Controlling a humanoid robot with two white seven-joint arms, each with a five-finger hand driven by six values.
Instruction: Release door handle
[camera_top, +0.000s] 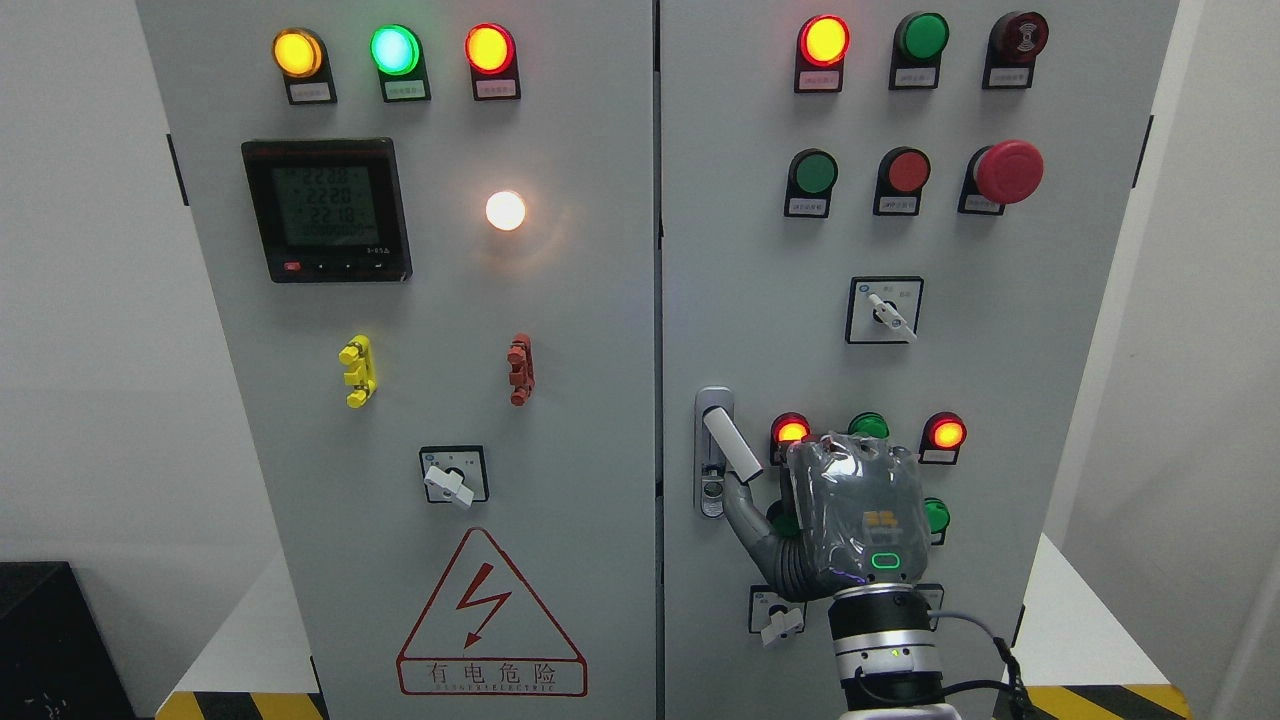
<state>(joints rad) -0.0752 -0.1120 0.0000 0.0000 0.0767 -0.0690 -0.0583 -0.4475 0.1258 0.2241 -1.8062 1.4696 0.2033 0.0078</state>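
Head view shows a grey electrical cabinet (560, 300) with two doors, and I stand before it as it fills almost the whole picture. On the right door, low and near the seam between the doors, sits the door handle (730, 444): a pale swing lever, popped out of its metal base plate (712, 500) and tilted to the right. The right hand (850, 520) comes up from the bottom edge, its back toward the camera. One finger, perhaps the thumb, reaches left and touches the handle just under the lever's lower end. The other fingers are hidden behind the palm, so I cannot tell if they are curled or spread. The left hand does not appear.

I judge the handle to be stiff and smooth, metal or hard plastic, turning on a pivot. It is best gripped along its free lower end. To let go, the finger should draw away to the right without pulling the lever.
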